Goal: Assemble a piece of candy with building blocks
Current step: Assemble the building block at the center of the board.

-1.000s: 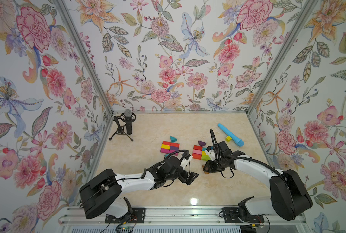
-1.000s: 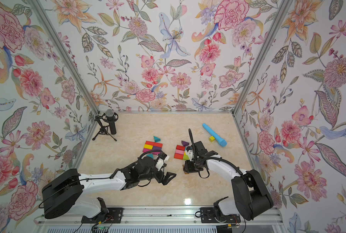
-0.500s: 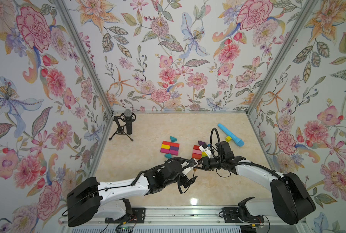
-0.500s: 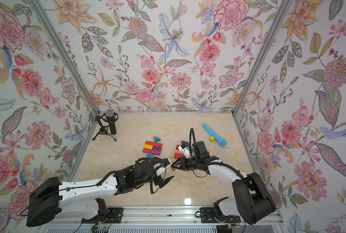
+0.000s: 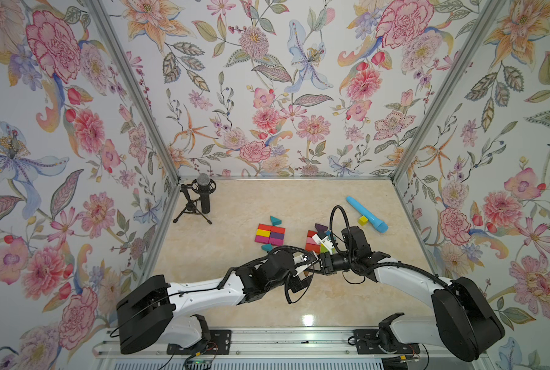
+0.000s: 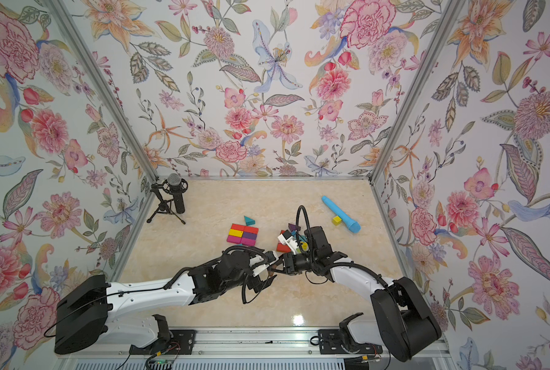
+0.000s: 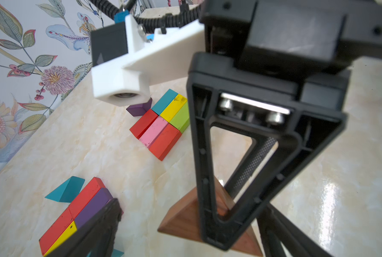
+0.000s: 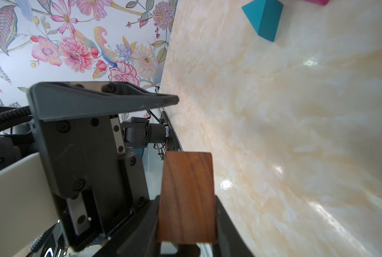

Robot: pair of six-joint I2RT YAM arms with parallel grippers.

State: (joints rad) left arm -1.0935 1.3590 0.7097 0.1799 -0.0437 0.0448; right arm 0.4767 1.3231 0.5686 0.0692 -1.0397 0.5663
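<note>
Arm to arm at the near middle of the worktop [image 5: 347, 304], and what a tight meeting! Pinches the brown wedge [image 8: 186, 178] in the right gripper [image 8: 186, 222], jaws drawn narrow onto its two triangular faces, wood grain plain in the right wrist view. Holds the left gripper [image 5: 310, 270] spread wide around that same wedge from the left side, one finger [image 7: 96, 229] on each side. Contact between those fingers and the wood: cannot tell. Contact between wedge and worktop: none, the wedge is held up well clear of it.

Just beyond the grippers, towards the far side: a tidy slab of six bricks [image 7: 161, 124], teal, yellow and green in one row, red, pink and orange-red in the other, all touching, with a purple wedge [image 7: 139, 109] tucked against the red-and-teal corner. Further left: a second flat patch [image 5: 270, 234] of bricks in red, yellow, magenta and purple, with a far teal wedge [image 5: 275, 220] at its far edge and a near teal wedge [image 5: 267, 247] close to its near corner. Over at the far right: a small yellow cube [image 5: 362, 220] just beside the light-blue tube [image 5: 366, 214]. In the far left corner: a microphone [image 5: 203, 195] on a tripod.
</note>
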